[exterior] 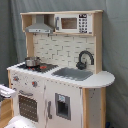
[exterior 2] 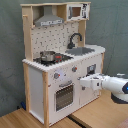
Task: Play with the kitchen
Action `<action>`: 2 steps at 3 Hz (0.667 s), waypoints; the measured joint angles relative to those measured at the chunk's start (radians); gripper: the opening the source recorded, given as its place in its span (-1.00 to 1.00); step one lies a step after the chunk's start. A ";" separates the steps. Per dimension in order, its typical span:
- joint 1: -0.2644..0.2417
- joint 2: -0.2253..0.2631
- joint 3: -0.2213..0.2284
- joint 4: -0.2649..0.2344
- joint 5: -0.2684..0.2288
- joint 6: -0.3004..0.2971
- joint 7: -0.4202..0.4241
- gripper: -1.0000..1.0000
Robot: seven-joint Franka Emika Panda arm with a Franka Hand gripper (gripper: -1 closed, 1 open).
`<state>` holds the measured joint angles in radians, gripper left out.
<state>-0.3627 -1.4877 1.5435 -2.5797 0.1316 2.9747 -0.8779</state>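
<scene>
The hand (exterior 2: 84,83) sits just right of the kitchen (exterior 2: 60,75) oven door (exterior 2: 64,96). It's open, not clenched. Approach the handle squarely and slowly.

No legible text, brand or number anywhere.
On the kitchen (exterior: 60,75), only a dark keypad-like panel (exterior: 83,23) on the microwave (exterior: 72,23) at the upper right, its marks too blurred to read; same for the microwave in the second exterior view (exterior 2: 77,11). Knobs and doors below the hob bare of readable labels.
</scene>
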 joint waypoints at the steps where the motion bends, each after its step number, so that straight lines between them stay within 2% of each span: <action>1: 0.013 0.000 -0.019 -0.044 0.000 0.010 -0.087 1.00; 2: 0.036 0.001 -0.037 -0.104 0.000 0.039 -0.158 1.00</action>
<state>-0.3267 -1.4869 1.5070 -2.6835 0.1317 3.0142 -1.0355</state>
